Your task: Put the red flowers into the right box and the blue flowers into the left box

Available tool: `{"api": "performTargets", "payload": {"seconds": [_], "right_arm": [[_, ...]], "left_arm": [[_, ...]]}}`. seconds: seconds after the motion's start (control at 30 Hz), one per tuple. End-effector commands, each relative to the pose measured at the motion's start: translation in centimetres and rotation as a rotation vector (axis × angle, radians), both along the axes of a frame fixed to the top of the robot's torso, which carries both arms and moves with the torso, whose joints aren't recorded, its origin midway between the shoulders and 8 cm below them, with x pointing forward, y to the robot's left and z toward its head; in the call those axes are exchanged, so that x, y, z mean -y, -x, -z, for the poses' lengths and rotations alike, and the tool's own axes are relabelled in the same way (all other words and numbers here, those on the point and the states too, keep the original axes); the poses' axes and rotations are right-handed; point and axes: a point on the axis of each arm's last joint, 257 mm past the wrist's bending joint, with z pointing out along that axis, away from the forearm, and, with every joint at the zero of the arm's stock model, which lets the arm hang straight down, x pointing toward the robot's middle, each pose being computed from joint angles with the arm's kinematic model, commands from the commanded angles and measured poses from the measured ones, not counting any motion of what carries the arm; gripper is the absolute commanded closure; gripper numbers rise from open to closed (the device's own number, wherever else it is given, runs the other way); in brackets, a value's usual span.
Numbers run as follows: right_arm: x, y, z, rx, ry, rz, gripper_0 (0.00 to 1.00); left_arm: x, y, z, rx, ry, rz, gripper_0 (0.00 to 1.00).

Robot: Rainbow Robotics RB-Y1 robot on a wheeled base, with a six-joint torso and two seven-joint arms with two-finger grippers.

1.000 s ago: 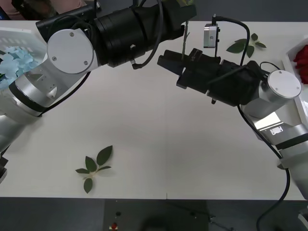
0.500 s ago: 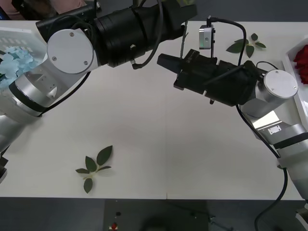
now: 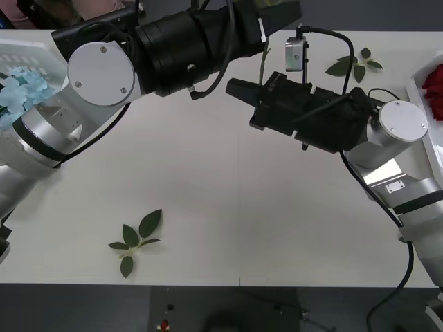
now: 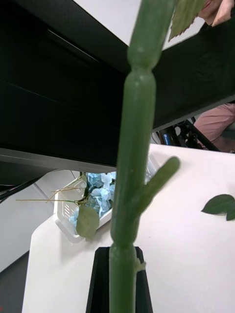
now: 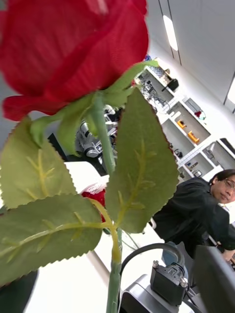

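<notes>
Front view: blue flowers already in left box, red blooms in right box. One red rose left, held mid-air over tabletop. Right end effector at stem; its fingers are shut, the left end effector's are open.

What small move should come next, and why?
Probably the right gripper should carry the rose toward the right box: the left gripper is open, the right gripper holds the rose by its stem, and red flowers lie in the right box.

No legible text — (nowhere) — anywhere
</notes>
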Motion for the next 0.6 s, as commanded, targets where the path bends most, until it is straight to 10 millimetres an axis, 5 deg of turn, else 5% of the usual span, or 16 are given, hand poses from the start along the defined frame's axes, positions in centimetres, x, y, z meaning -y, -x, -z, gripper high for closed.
{"api": "performTargets", "payload": {"seconds": [0.03, 0.1, 0.2, 0.3, 0.5, 0.53, 0.57, 0.6], "right_arm": [[-0.6, -0.3, -1.6, 0.005, -0.010, -0.001, 1.00], [-0.1, -0.8, -1.3, -0.009, 0.004, 0.014, 1.00], [2.0, -1.9, 0.3, -0.075, 0.065, 0.053, 1.00], [6.4, -3.8, 2.3, -0.155, 0.154, 0.132, 1.00], [20.5, -7.6, 5.3, -0.288, 0.375, 0.344, 1.00], [25.1, -8.3, 5.9, -0.306, 0.462, 0.413, 1.00], [26.9, -8.4, 6.0, -0.315, 0.495, 0.436, 1.00], [30.7, -8.7, 6.2, -0.331, 0.557, 0.495, 1.00]], "left_arm": [[0.4, 0.4, -0.9, 0.041, -0.005, 0.005, 0.00], [-0.4, -0.3, -0.3, 0.030, 0.003, -0.022, 0.00], [-2.5, -1.2, -2.3, 0.080, 0.024, -0.075, 0.00], [-4.6, -0.9, -2.9, 0.066, -0.015, -0.062, 0.00], [-9.8, 2.8, 0.3, 0.023, -0.234, -0.010, 0.00], [-10.8, 4.3, 1.7, 0.004, -0.283, 0.007, 0.00], [-11.1, 4.8, 2.3, -0.004, -0.301, 0.014, 0.00], [-11.6, 6.0, 3.7, -0.016, -0.344, 0.029, 0.00]]}}
